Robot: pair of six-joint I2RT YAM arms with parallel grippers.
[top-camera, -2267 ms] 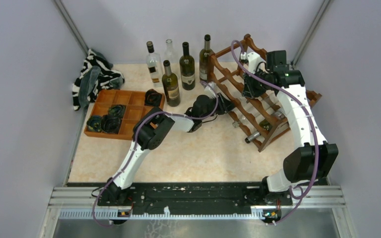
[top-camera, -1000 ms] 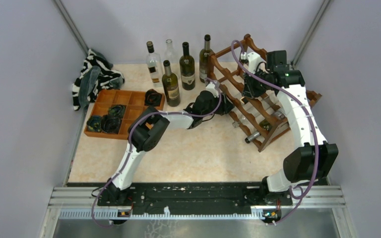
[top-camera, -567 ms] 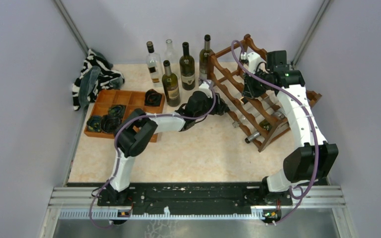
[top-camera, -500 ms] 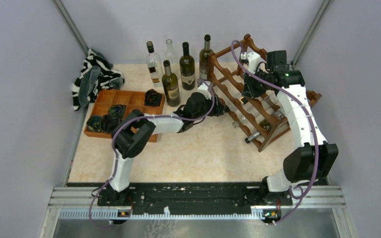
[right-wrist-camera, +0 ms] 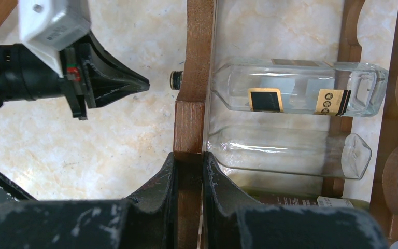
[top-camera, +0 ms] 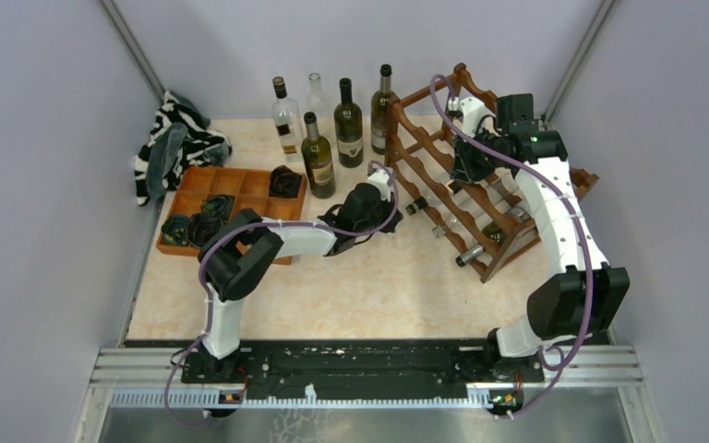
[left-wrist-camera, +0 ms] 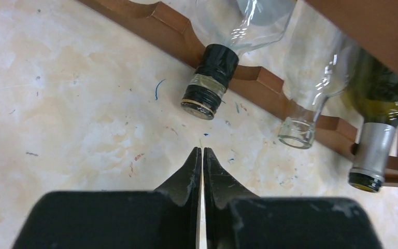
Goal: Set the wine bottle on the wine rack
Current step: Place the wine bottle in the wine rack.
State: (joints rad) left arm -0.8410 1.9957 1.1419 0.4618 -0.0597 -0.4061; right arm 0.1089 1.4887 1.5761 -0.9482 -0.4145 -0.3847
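Bottle [left-wrist-camera: 212,72], slick breakable glass, lies racked just ahead of the closed, empty left gripper [left-wrist-camera: 202,151]; hold its neck. Right gripper [right-wrist-camera: 189,158] clamps the rack [right-wrist-camera: 197,52].

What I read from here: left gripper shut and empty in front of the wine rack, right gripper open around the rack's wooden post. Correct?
Not quite. The right gripper is shut on the wooden post of the wine rack, not open around it; the right wrist view shows this. The left gripper is shut and empty in front of the rack.
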